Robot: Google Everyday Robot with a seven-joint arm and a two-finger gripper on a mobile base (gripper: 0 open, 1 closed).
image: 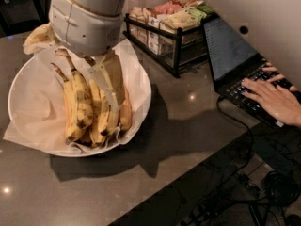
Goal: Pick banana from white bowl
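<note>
Banana (pixel 78 108) beneath tool (pixel 113 100), white bowl (pixel 19 81)

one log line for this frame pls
gripper: above white bowl, over banana | banana: lying in bowl, not lifted | nearby: laptop, snack rack

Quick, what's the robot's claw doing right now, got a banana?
Gripper: above the white bowl, over the banana; open, holding nothing.

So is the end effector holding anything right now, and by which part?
Holding nothing: the end effector is open above the bananas in the white bowl.
</note>
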